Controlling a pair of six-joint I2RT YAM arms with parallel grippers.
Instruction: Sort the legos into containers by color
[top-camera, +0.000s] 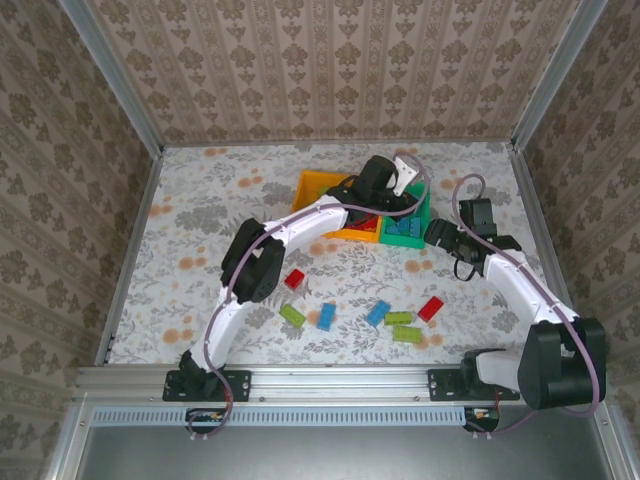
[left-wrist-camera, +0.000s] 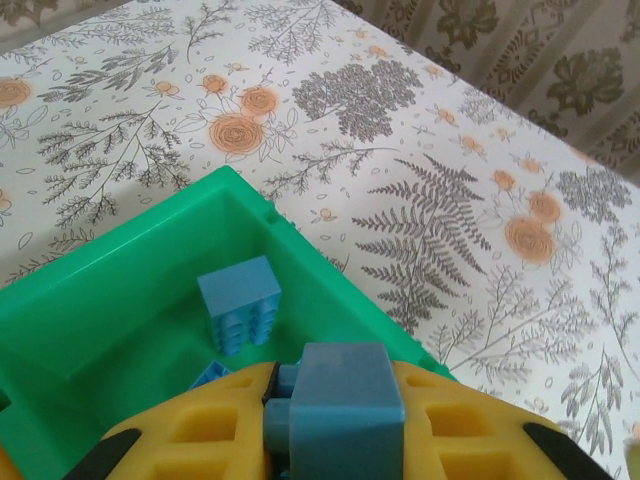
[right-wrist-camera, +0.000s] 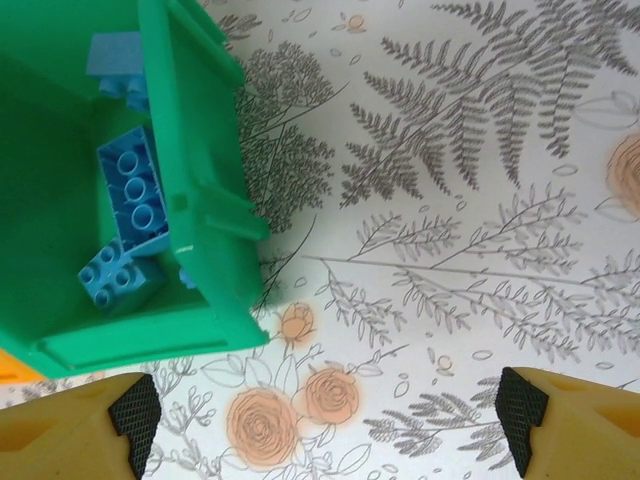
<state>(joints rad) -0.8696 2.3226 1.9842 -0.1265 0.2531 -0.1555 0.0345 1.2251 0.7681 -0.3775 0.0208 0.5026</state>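
My left gripper (left-wrist-camera: 335, 420) is shut on a blue brick (left-wrist-camera: 340, 395) and hangs over the green bin (left-wrist-camera: 100, 330), where another blue brick (left-wrist-camera: 240, 300) stands on its side. In the top view the left gripper (top-camera: 388, 200) sits above the green bin (top-camera: 410, 232), next to two orange bins (top-camera: 318, 188). My right gripper (right-wrist-camera: 328, 430) is open above bare table, just right of the green bin (right-wrist-camera: 195, 200), which holds several blue bricks (right-wrist-camera: 130, 190). From above, the right gripper (top-camera: 441, 236) is beside that bin.
Loose bricks lie on the near middle of the table: a red one (top-camera: 294, 279), a green one (top-camera: 292, 315), two blue ones (top-camera: 326, 316) (top-camera: 378, 313), two green ones (top-camera: 399, 318) (top-camera: 406, 334) and a red one (top-camera: 430, 308). Patterned walls edge the floral table.
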